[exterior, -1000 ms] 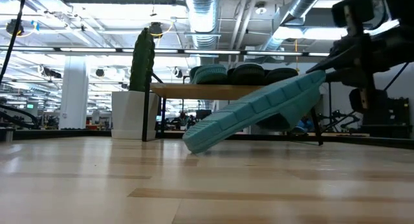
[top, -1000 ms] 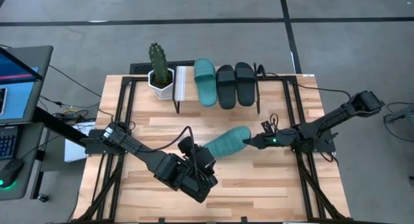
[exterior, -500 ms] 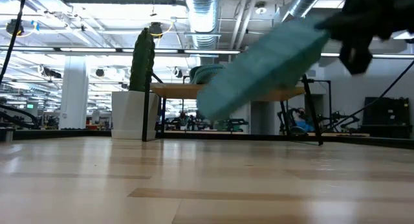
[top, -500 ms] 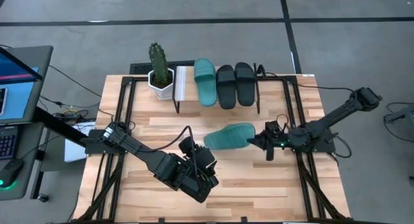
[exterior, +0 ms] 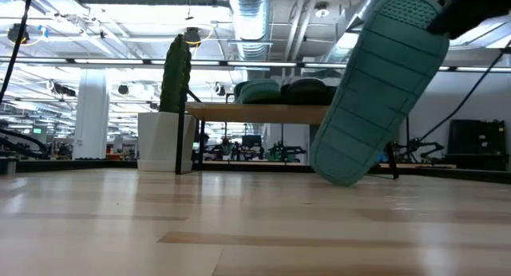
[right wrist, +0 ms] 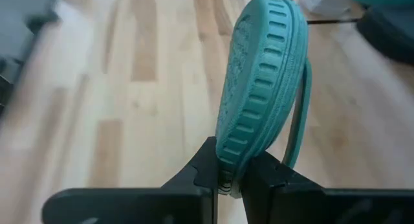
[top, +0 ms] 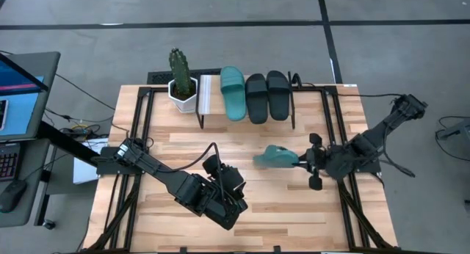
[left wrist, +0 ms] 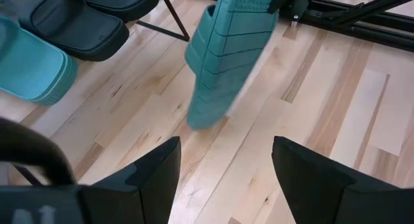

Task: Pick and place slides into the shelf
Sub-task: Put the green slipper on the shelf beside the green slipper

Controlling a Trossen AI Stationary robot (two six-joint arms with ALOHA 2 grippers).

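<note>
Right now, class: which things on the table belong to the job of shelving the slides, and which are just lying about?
Part of the job:
- teal slide held in the right claw
- shelf holding one teal slide and two black slides

Just lying about:
- potted cactus
- left claw, open and idle
</note>
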